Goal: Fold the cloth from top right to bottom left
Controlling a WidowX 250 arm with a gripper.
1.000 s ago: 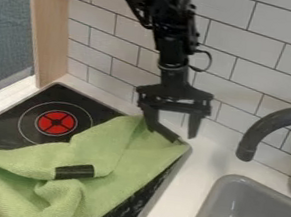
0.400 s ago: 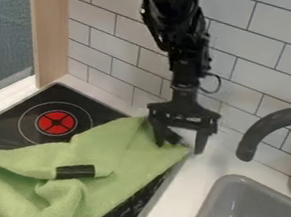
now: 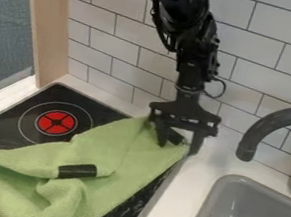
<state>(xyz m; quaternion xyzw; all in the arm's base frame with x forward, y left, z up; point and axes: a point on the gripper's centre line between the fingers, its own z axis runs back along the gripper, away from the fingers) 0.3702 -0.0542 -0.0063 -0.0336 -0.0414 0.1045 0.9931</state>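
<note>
The stove [image 3: 55, 96] sits in the desk [image 3: 184, 192], its red burner [image 3: 57, 122] uncovered. To the right of the stove is the grey sink [image 3: 234, 179], with the dark faucet [image 3: 261, 130] arching over that side. The tiled wall [image 3: 273, 52] rises behind the stove, and the wooden panel [image 3: 48, 29] stands beyond its upper-left side. The tool [image 3: 178, 144] hangs at the stove's right corner, right over the upper end of the cloth [image 3: 117, 165], and so occupies the space above that end.

The cloth lies across the lower-right part of the stove and reaches past its lower-left edge. Its long axis slants from the stove's right corner down to the lower left; the upper-right end tapers, while the lower-left part is broader.

It is light green and textured, smoother toward the stove's right corner, bunched into thick folds lower down. Black patches show at its upper-right end, near its middle and at its lower left. The tool's fingers stand wide apart, one on each side of the upper-right patch.
</note>
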